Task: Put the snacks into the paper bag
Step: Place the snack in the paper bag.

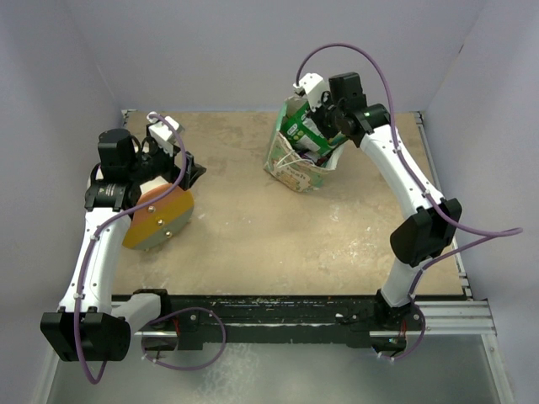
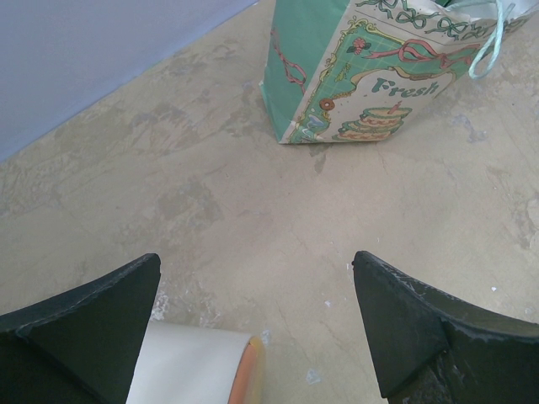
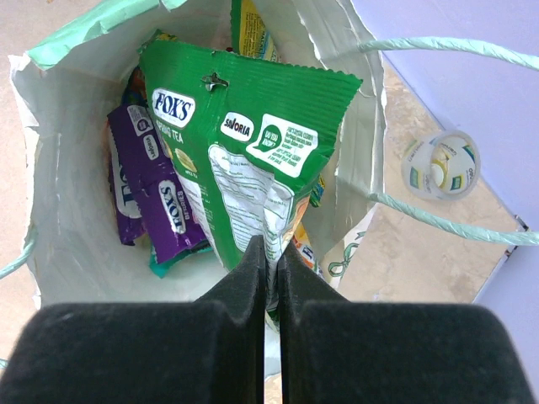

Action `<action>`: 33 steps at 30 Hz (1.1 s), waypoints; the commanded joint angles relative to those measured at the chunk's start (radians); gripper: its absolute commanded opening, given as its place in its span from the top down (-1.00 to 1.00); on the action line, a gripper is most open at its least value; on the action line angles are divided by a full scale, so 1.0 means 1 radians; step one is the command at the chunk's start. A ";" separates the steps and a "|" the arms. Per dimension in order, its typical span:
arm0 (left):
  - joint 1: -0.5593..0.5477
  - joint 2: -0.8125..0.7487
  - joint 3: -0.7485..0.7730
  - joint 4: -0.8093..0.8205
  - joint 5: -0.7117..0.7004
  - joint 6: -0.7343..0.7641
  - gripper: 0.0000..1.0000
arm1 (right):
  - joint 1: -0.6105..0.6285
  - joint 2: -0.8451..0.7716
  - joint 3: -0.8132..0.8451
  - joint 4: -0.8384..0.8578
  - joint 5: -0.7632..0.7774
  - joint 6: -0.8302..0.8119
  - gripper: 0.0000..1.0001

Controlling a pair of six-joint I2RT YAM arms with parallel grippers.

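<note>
The paper bag stands open at the back middle of the table, leaning; its printed front shows in the left wrist view. My right gripper is shut on a green FOXS snack packet and holds it in the bag's mouth. Purple FOXS packets and other packets lie inside the bag. In the top view the right gripper is over the bag's rim. My left gripper is open and empty, at the left of the table, far from the bag.
A big cream rounded object with an orange end lies under my left gripper; its edge shows in the left wrist view. A small round lidded cup sits on the table behind the bag. Walls close the table on three sides.
</note>
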 commanded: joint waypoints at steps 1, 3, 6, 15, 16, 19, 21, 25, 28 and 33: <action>0.011 -0.018 -0.007 0.050 0.024 0.008 -0.98 | 0.049 -0.041 -0.007 0.055 0.060 -0.032 1.00; 0.012 -0.019 -0.008 0.050 0.024 0.007 -0.98 | 0.071 -0.034 -0.037 0.071 0.048 -0.028 1.00; 0.013 -0.023 -0.009 0.049 0.024 0.007 -0.98 | 0.077 -0.007 -0.062 0.079 0.006 -0.008 1.00; 0.014 -0.024 -0.009 0.050 0.028 0.008 -0.98 | 0.075 0.080 -0.111 0.074 -0.106 0.048 0.95; 0.014 -0.024 -0.010 0.050 0.028 0.007 -0.98 | 0.074 0.087 -0.109 0.074 -0.116 0.053 0.94; 0.014 -0.025 -0.013 0.050 0.029 0.009 -0.98 | 0.068 0.108 -0.108 0.082 -0.146 0.068 0.94; 0.014 -0.027 -0.013 0.049 0.029 0.011 -0.98 | 0.061 0.120 -0.103 0.087 -0.161 0.075 0.94; 0.014 -0.027 -0.012 0.050 0.028 0.010 -0.98 | 0.047 0.129 -0.079 0.069 -0.190 0.085 0.91; 0.015 -0.024 -0.010 0.050 0.028 0.010 -0.98 | 0.033 0.114 -0.060 0.052 -0.197 0.082 0.77; 0.014 -0.019 -0.009 0.052 0.029 0.006 -0.98 | 0.024 0.052 -0.034 0.036 -0.171 0.077 0.27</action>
